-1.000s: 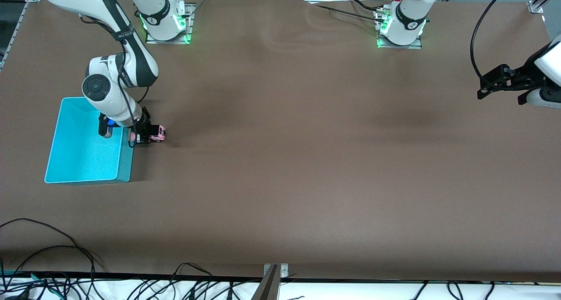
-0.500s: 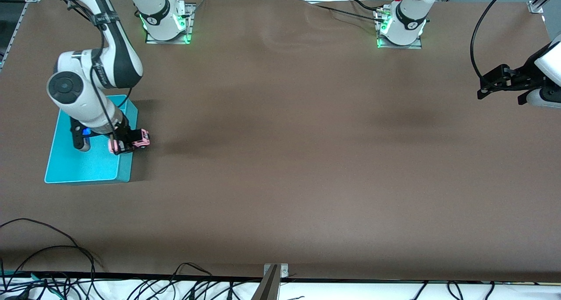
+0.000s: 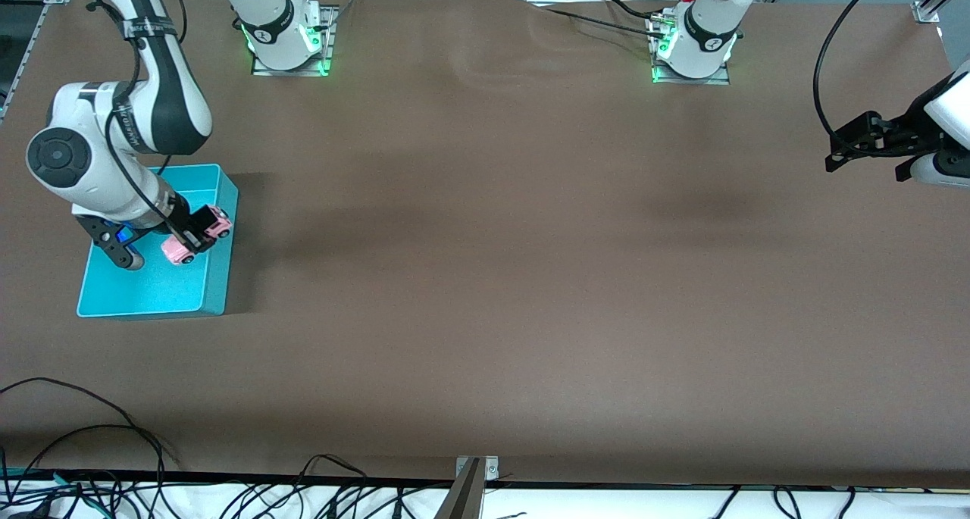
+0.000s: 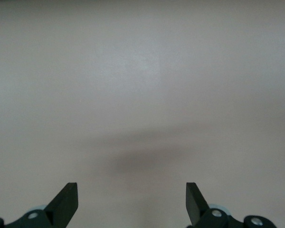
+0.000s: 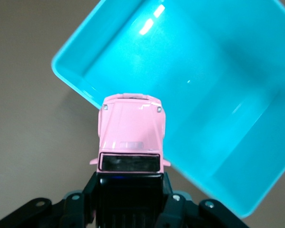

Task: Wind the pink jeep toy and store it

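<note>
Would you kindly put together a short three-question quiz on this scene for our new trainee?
1. True or false: the pink jeep toy lies loose on the floor of the cyan bin.
2. Which tool is open: A) the left tool B) the right tool?
3. Fill in: the right tool holds the jeep up over the bin's ____.

Key
1. False: the right tool is shut on it, holding it up in the air.
2. A. It waits open over bare table at the left arm's end.
3. Rim: in the right wrist view the jeep straddles the bin's edge.
</note>
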Available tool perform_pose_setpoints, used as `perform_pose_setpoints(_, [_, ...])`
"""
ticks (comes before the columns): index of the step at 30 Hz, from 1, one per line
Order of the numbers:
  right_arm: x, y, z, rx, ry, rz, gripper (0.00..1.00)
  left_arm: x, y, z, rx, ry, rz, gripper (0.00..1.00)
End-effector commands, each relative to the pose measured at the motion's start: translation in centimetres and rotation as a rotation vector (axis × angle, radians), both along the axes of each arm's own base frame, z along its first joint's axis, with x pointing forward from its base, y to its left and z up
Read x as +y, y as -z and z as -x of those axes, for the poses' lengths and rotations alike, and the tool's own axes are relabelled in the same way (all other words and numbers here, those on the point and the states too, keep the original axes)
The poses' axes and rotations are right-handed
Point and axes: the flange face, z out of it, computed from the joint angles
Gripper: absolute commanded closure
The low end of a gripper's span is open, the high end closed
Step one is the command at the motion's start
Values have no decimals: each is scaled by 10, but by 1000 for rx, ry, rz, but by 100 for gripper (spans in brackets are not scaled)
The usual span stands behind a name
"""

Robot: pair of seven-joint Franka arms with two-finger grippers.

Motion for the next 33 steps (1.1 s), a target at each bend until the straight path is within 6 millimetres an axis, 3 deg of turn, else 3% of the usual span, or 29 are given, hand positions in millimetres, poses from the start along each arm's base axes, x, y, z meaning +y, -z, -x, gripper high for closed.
perform_pose_setpoints(1, [-38,-5,4,66,-190,-37,100,2,-6,-3,-9,17,-5,0])
perform_pose_setpoints(7, [-82,-1,12,110,-327,-56,100,2,-6,-3,-9,17,-5,0])
perform_pose_setpoints(11, [-100,3,16,132,-390,-69,100,2,-6,-3,-9,17,-5,0])
perform_pose_setpoints(25, [-133,59,35,244,-492,-126,100,2,-6,-3,-9,17,-9,0])
perform_pose_setpoints(33, [-153,73,38,247,-461,-117,100,3,0,-6,1,16,-4,0])
